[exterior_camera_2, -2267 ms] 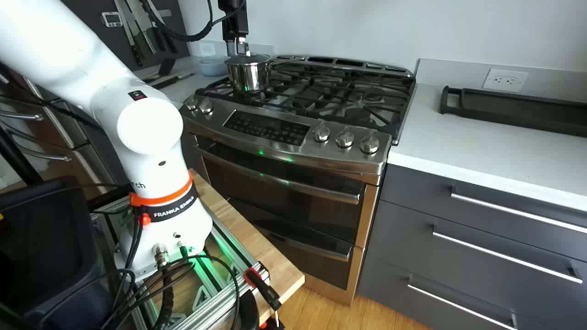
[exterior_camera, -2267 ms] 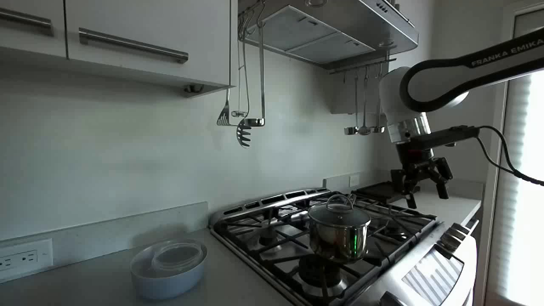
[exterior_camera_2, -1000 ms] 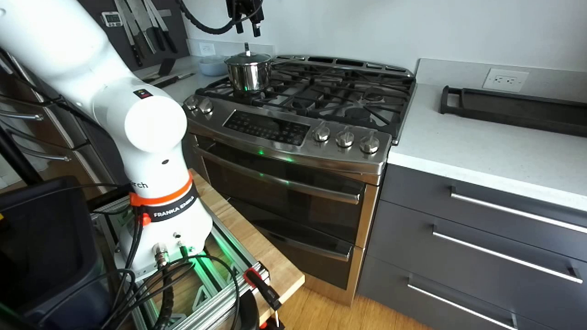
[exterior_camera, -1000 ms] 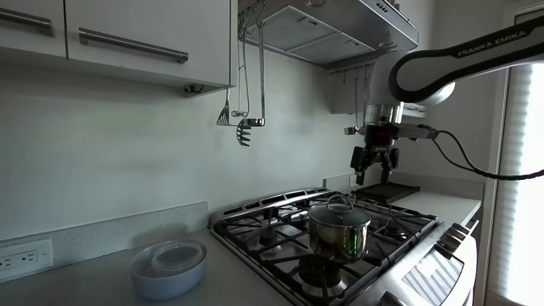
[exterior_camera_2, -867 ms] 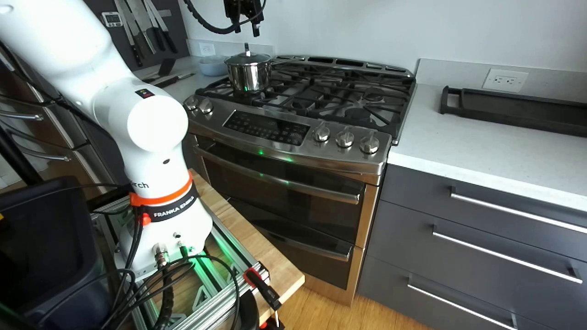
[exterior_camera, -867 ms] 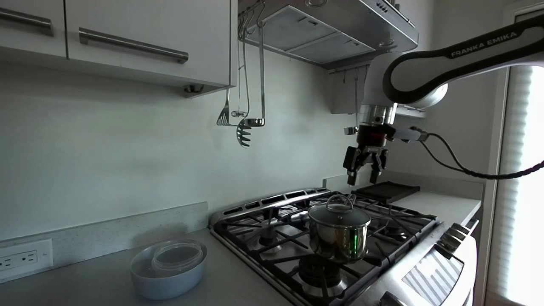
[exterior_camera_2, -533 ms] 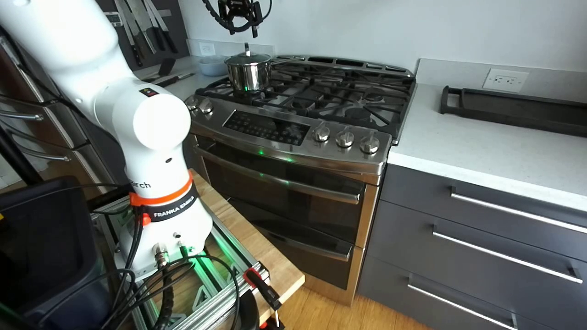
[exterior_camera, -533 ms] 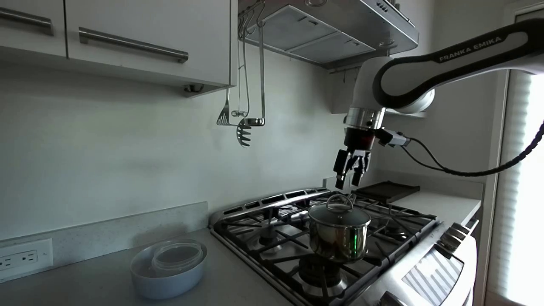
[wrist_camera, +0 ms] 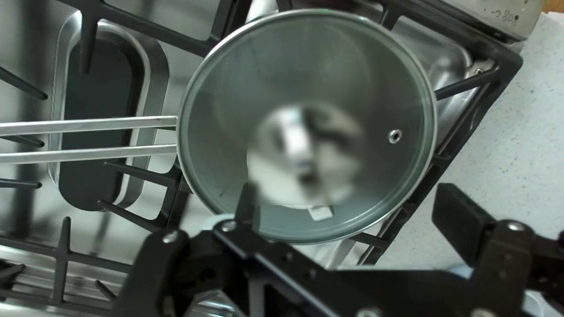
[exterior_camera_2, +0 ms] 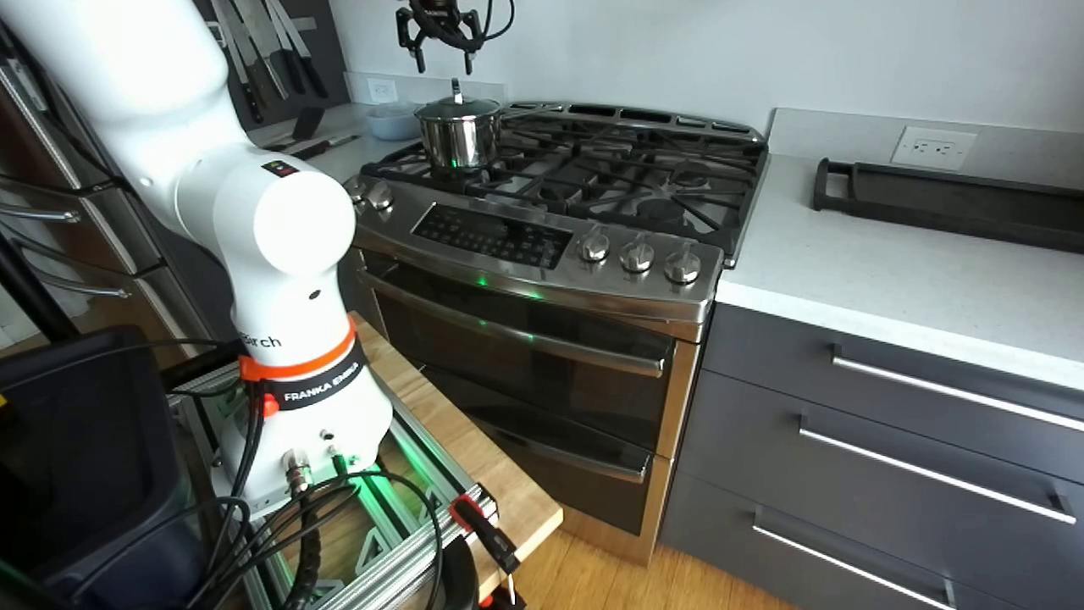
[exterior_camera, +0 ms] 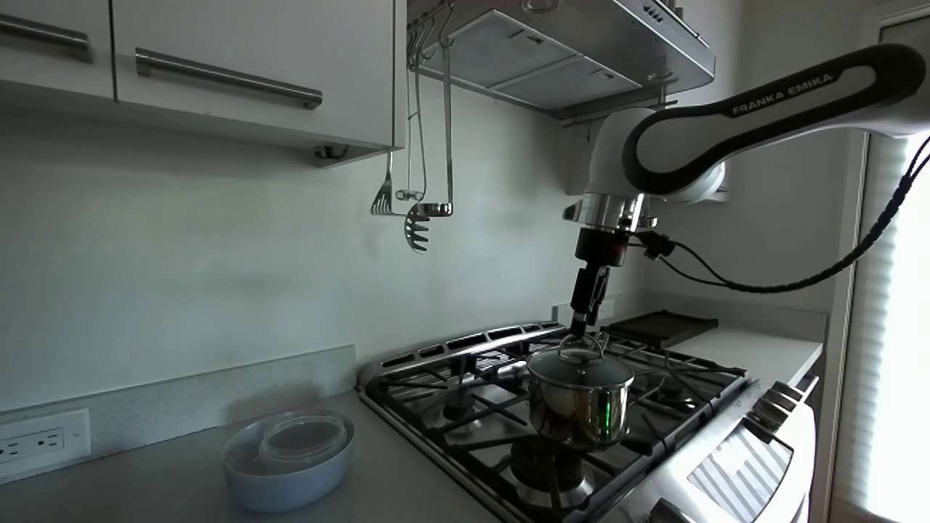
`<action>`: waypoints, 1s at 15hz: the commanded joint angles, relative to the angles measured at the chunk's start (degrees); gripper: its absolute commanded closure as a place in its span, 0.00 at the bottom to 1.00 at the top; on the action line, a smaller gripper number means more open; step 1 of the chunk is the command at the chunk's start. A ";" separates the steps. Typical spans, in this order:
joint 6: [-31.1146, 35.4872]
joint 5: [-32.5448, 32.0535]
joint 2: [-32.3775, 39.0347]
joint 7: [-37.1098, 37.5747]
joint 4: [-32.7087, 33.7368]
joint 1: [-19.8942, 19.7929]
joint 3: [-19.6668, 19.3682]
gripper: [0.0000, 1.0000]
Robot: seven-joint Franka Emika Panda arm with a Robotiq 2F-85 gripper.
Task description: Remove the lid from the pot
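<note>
Pale wall (exterior_camera: 290, 240) runs behind the stove (exterior_camera_2: 644, 298) in both exterior views, dim and plain. Above the stove hangs the pincer (exterior_camera_2: 445, 69), released, its two black fingers (wrist_camera: 460, 220) standing well apart and pointing down. Close under them rises the loop handle (exterior_camera_2: 456, 91) of the lid (exterior_camera: 581, 372); I cannot tell whether they touch it, and the wrist view blurs that spot. Round and shallow-domed, the lid sits level on the pot (exterior_camera: 577, 420), its greenish-grey glass edged by a bright rim and pierced by a small metal-ringed vent (wrist_camera: 395, 136). The pot, shiny steel with a green glint on its side, stands on the black grate (wrist_camera: 154, 27) toward one end of the stove, its long handle (wrist_camera: 88, 126) of two parallel bars reaching inward over an oval burner (wrist_camera: 99, 79). From the pincer the white arm (exterior_camera: 734, 127) slopes away, a black cable (exterior_camera: 770, 290) drooping below it. Farther out, on the table (exterior_camera: 407, 472) beside the stove, a whitish bowl (exterior_camera: 287, 492) holds a smaller clear container (exterior_camera: 309, 456). Past the stove's opposite end, a black tray (exterior_camera_2: 965, 203) lies on the table near an outlet (exterior_camera_2: 934, 148). Steel utensils (exterior_camera: 436, 210) hang in a cluster beside the hood (exterior_camera: 541, 65).
</note>
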 commanded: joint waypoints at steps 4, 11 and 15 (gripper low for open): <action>0.66 -0.16 0.48 -1.35 -0.35 1.08 -0.78 0.00; 0.88 -3.26 1.79 -4.45 -0.45 1.10 -0.78 0.00; 1.12 -3.40 2.86 -5.24 -0.07 1.16 -0.78 0.27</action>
